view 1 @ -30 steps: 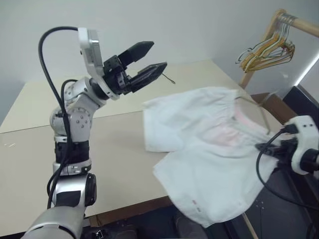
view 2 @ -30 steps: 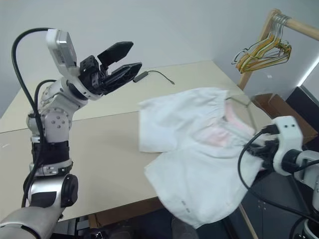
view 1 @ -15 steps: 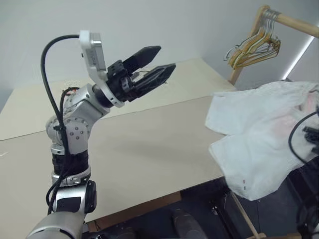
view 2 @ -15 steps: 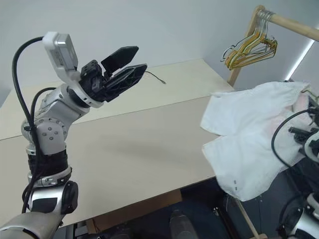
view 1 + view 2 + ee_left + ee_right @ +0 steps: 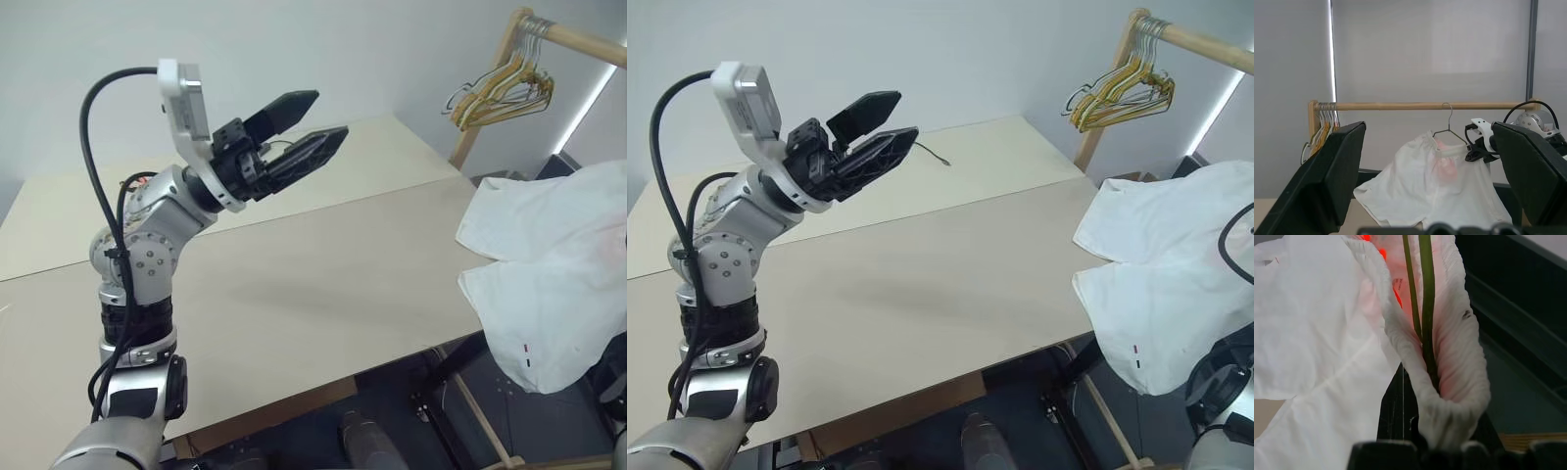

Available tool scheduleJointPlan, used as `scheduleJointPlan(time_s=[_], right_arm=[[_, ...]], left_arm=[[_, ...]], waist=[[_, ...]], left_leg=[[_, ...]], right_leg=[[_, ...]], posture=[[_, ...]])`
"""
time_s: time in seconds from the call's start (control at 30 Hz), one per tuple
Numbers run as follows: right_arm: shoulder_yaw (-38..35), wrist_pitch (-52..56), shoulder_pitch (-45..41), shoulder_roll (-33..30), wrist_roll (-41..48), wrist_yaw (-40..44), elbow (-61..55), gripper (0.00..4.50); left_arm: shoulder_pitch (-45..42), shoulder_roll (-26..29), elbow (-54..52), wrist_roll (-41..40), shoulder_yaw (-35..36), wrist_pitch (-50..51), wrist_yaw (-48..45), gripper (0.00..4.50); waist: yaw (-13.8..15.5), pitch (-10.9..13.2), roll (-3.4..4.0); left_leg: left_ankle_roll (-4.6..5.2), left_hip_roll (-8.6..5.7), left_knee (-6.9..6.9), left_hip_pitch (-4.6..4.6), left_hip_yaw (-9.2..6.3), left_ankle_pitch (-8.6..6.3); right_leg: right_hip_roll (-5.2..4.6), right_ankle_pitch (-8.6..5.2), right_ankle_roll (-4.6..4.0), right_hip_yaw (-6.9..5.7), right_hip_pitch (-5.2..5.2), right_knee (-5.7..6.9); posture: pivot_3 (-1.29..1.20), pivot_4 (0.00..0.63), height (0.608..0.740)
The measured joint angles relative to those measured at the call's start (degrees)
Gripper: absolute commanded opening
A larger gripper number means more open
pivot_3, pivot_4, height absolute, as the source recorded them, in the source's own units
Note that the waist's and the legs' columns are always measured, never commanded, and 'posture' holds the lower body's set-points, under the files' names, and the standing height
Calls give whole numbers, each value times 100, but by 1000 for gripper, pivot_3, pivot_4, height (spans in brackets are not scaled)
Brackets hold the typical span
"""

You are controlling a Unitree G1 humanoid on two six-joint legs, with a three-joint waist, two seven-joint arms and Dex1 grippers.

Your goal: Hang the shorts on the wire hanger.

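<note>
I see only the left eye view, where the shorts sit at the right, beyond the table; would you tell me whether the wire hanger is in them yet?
Observer: Yes. The left wrist view shows the wire hanger inside the waistband of the shorts, its hook up by the wooden rail.
Operator: Thank you. Is the right gripper gripping them?
Observer: Yes. In the right wrist view the right gripper has its jaws shut on the gathered waistband, with the hanger's wire running through that fold.
</note>
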Motion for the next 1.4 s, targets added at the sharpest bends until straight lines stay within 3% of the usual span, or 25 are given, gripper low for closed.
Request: scheduleJointPlan(time_s=[0.33,0.67,0.97,1.23,1.4], right_arm=[[149,53,-73,3,152,174,-497,0],[-542,-347,-655,141,-401,-770,607,0],[-736,-472,-559,500,-490,-1002,714,0],[-647,-545,-470,648,-508,-1031,588,2528],[-142,-1362,-141,650,-752,-1247,282,4164]], left_arm=[[0,19,0,1,0,-73,-41,4473],[0,28,0,9,-19,-106,-39,4473],[1,47,-44,18,-23,-115,-43,4473],[58,77,-169,19,-23,-116,-34,4500],[120,93,-183,20,-20,-118,-23,4500]], waist=[[8,4,5],[23,5,5],[17,5,5],[22,4,6],[20,3,8]], left_leg=[[0,1,-1,0,-2,0],[0,-1,-2,-1,1,0],[0,0,-3,0,1,0],[0,0,-3,0,0,0],[0,1,-5,0,-1,0]], right_leg=[[0,-2,2,-1,2,-3],[-1,-2,2,1,2,-7],[0,-1,3,2,8,-16],[0,-1,3,1,8,-19],[1,-2,4,1,8,-19]], posture=[[-216,77,740],[-210,65,740],[-198,57,740],[-188,53,740],[-181,48,740]])
